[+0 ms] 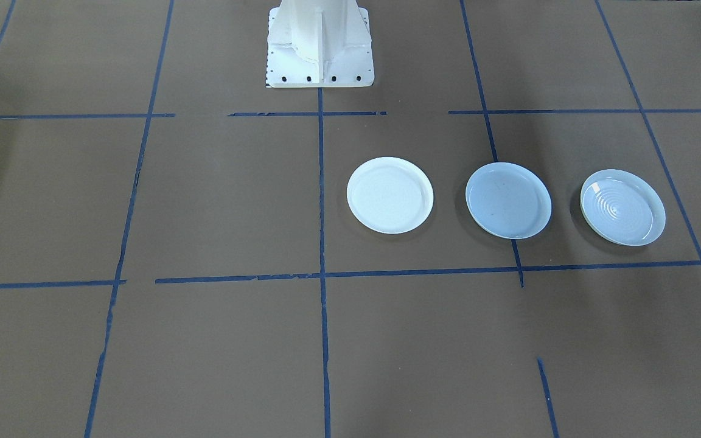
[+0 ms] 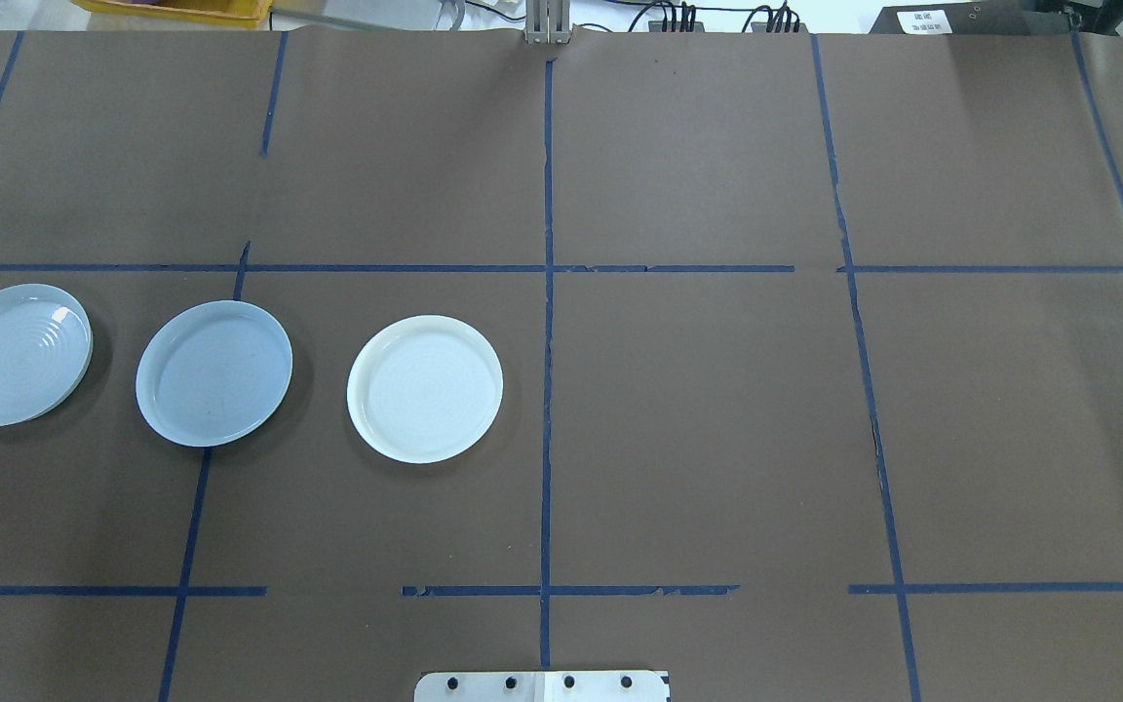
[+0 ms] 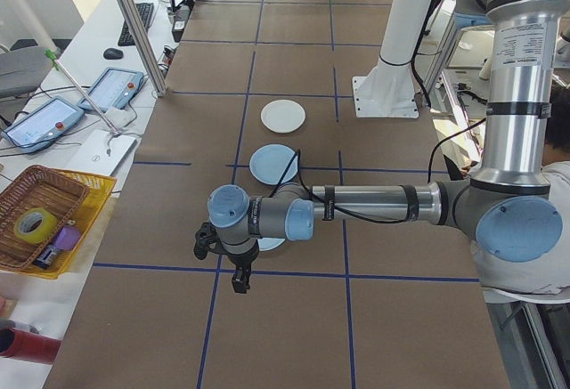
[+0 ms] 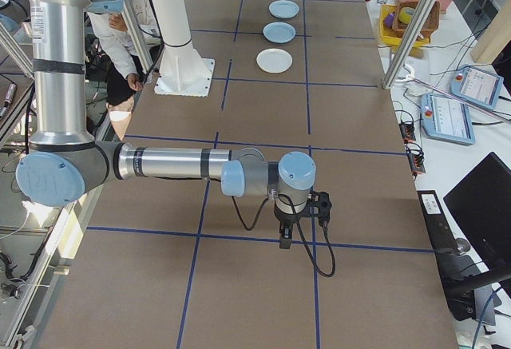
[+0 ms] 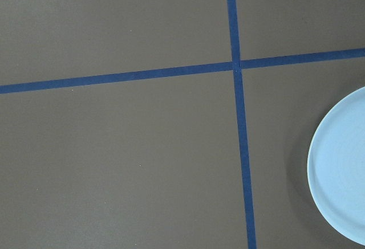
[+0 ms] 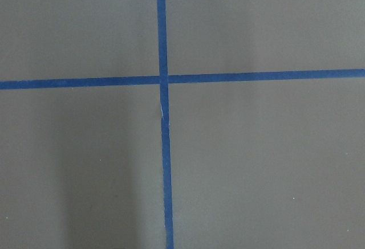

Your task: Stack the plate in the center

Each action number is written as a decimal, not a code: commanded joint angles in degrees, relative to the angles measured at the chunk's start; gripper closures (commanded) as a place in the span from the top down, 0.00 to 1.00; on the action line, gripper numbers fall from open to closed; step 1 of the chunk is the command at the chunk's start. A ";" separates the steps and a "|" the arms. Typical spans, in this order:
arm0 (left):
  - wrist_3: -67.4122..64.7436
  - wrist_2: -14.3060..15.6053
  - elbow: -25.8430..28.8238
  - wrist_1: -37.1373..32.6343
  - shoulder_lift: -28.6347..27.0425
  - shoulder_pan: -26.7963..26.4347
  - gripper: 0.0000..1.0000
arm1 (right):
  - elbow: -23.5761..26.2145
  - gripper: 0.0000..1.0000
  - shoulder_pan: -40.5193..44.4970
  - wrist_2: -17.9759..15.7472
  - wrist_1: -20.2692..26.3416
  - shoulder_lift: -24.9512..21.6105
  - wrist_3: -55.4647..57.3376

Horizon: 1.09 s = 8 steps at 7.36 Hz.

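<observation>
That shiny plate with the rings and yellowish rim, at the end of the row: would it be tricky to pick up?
Probably somewhat. The ringed plate shows bright glare, so its surface looks glossy and likely slippery for fingers. It lies flat and shallow on the table, so only its low rim offers a hold. It looks rigid, so it should not bend; whether it is breakable cannot be told.

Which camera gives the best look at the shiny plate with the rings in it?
The front-facing view: the ringed plate shows whole, rings and yellowish rim plain. The overhead view shows it nearly whole at the frame's edge. In the left side view the arm hides most of it. The right side view shows it tiny.
</observation>
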 commanded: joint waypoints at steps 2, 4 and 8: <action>0.05 -0.01 -0.08 -0.02 0.00 0.00 1.00 | 0.00 1.00 0.00 0.07 0.00 0.00 0.03; 0.48 -0.01 -0.59 -0.45 -0.26 0.00 1.00 | 0.00 1.00 0.00 -0.01 0.00 0.00 0.03; -18.94 -0.09 2.80 -19.80 0.87 8.94 1.00 | 0.00 1.00 0.00 -0.01 0.00 0.00 0.03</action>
